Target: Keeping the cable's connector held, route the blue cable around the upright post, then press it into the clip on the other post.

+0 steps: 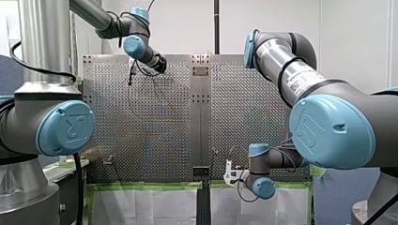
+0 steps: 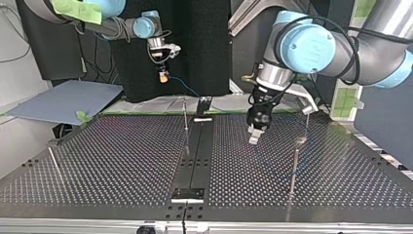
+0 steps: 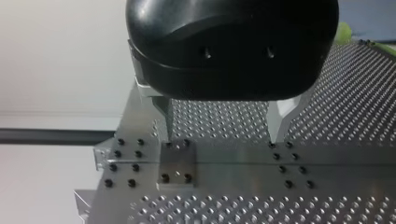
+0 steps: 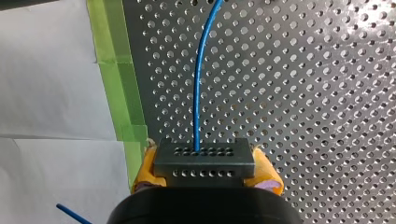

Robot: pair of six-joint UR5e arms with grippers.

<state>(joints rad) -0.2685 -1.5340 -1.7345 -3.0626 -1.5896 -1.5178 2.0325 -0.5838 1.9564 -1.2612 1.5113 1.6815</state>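
Right gripper (image 4: 205,171) clamped on connector (image 4: 204,157), yellow pads (image 4: 268,176) at either end.
Blue cable (image 4: 198,84) leading straight ahead from connector over perforated table (image 4: 308,93); left gripper (image 3: 222,135) spread wide, high above table.

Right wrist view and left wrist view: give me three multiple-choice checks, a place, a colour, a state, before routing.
1. The dark rectangular connector block is: A) hanging free; B) between my right gripper's yellow pads; C) clipped on a post.
2. The tape strip along the perforated metal table's edge is: A) red; B) green; C) black.
3. My left gripper is: A) open and empty; B) shut on a cable; C) shut on a post.
Key: B, pads clamp both its ends; B, plainly green; A, its metal fingers stand apart, nothing between.
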